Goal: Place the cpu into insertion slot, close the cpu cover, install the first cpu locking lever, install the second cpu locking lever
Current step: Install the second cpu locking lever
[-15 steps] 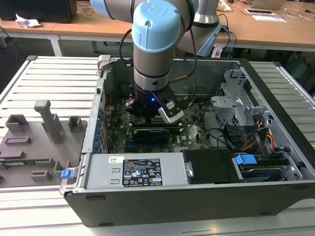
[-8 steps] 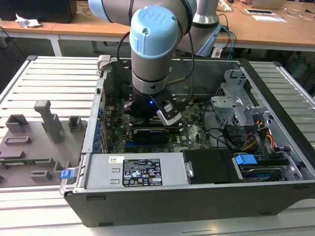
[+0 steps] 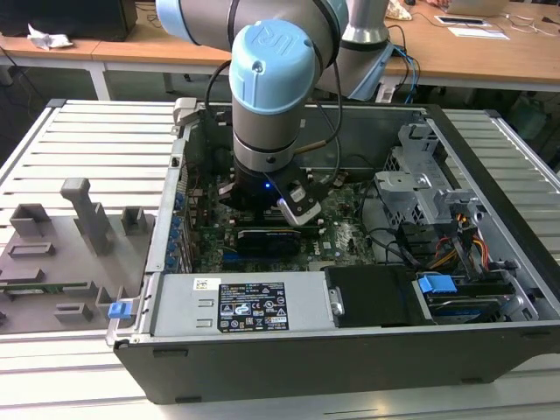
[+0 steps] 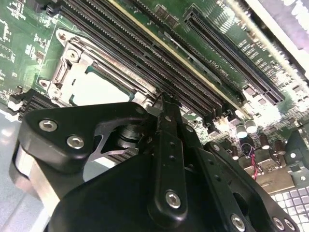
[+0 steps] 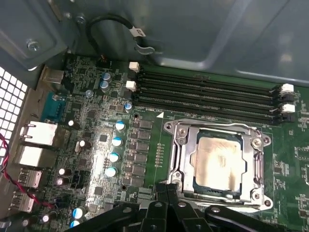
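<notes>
Exterior view, left to right: grey fixture blocks [image 3: 61,254] on the slatted tabletop [image 3: 96,131]; open computer case [image 3: 350,350]; arm [image 3: 271,87] reaching down into it, hiding part of the motherboard [image 3: 337,232].

First wrist view: port block [image 5: 34,145] at 9 o'clock, capacitors [image 5: 116,150] mid-frame, memory slots [image 5: 207,94] toward 1 o'clock. Cpu [image 5: 217,163] sits in the insertion slot [image 5: 194,185], silver face showing through the window of the cpu cover [image 5: 256,164], which lies flat over it. Levers hard to make out against the frame.

Gripper [image 5: 166,191] enters at 6 o'clock, fingers together, tips just beside the cover's near edge; contact cannot be told. In the second wrist view the gripper [image 4: 164,104] body hides the lower half of the socket; cpu [image 4: 96,87] partly seen, washed out.
</notes>
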`<state>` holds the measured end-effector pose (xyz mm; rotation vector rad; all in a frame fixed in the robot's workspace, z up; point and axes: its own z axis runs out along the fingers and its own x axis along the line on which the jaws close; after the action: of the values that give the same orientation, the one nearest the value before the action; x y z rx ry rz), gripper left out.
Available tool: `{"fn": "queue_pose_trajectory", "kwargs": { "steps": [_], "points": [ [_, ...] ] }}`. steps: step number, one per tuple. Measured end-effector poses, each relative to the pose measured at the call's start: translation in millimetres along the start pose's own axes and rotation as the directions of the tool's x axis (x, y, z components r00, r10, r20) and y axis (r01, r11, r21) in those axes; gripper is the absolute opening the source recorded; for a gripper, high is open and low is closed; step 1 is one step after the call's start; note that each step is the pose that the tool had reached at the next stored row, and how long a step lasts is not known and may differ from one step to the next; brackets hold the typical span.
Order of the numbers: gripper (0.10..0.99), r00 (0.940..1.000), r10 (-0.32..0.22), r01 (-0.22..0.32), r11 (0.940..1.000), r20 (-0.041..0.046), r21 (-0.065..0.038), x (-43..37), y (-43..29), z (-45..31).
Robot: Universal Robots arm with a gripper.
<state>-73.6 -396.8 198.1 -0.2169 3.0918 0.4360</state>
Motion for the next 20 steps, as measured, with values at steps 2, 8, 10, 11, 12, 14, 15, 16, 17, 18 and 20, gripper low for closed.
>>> {"fn": "queue_pose_trajectory", "kwargs": {
  "steps": [2,8,10,11,12,14,15,16,17,18,20],
  "points": [
    [0.106,1.0,-0.004,0.004,1.0,-0.0005,-0.004,0.5,0.9,0.8],
    [0.106,0.9999,-0.016,0.016,0.9998,-0.0024,-0.015,2.0,2.4,2.7],
    [0.106,0.9998,-0.021,0.021,0.9996,-0.0035,-0.017,2.7,2.8,3.7],
    [0.106,0.9997,-0.023,0.023,0.9996,-0.0043,-0.016,3.1,2.8,4.1],
    [0.106,0.9997,-0.024,0.024,0.9996,-0.0048,-0.016,3.3,2.8,4.1],
    [0.106,0.9997,-0.025,0.025,0.9996,-0.0048,-0.017,3.4,2.8,4.3],
    [0.106,0.9997,-0.025,0.025,0.9995,-0.0048,-0.017,3.4,2.8,4.3],
    [0.106,0.9997,-0.025,0.025,0.9996,-0.0048,-0.017,3.4,2.8,4.3],
    [0.106,0.9997,-0.025,0.025,0.9996,-0.0047,-0.017,3.4,2.8,4.3],
    [0.106,0.9997,-0.025,0.025,0.9996,-0.0047,-0.017,3.4,2.9,4.3],
    [0.106,0.9997,-0.025,0.025,0.9996,-0.0046,-0.017,3.4,3.1,3.5]
  ]
}}
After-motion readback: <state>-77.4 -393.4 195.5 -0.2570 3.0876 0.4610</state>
